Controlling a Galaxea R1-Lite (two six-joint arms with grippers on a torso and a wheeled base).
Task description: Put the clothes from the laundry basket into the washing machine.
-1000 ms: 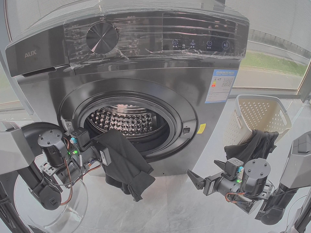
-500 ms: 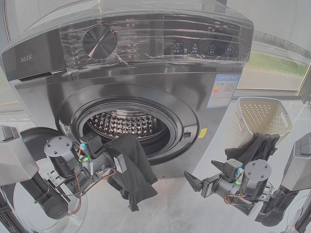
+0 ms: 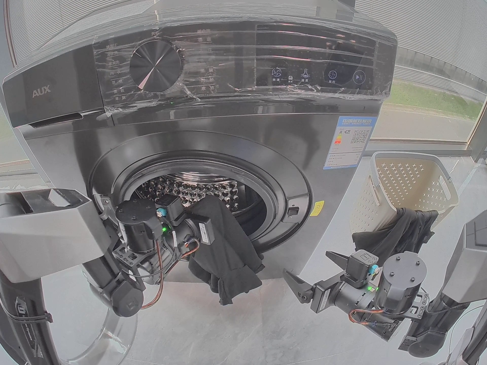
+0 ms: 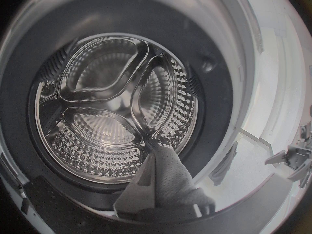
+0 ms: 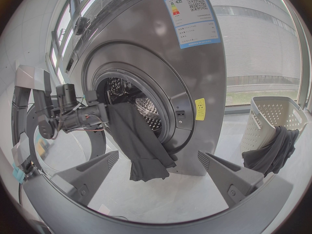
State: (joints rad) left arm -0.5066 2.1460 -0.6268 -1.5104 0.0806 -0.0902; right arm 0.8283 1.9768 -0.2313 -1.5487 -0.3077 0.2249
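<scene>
Held garment: The black garment (image 3: 228, 259) hangs from the left end effector (image 3: 205, 229) at the lower left lip of the washing machine (image 3: 213, 122) opening. Its long axis runs downward, and most of the cloth drapes outside over the front panel toward the floor.
Way in: The drum (image 4: 110, 114) lies straight ahead of the left end effector, farther in, so the cloth needs to travel far and inward rather than down.
Left end effector: Clenched on the garment's upper end. Fabric wraps one finger in the left wrist view, so how much cloth is pinched is hard to judge.
Right end effector (image 3: 314, 269): Fingers spread wide and holding nothing, low over the floor to the right of the opening.
Nearer arm: The left is at the opening; the right is nearer the laundry basket (image 3: 406, 178).
Basket: It stands right of the machine, with a second dark garment (image 3: 401, 229) draped over its near rim.
</scene>
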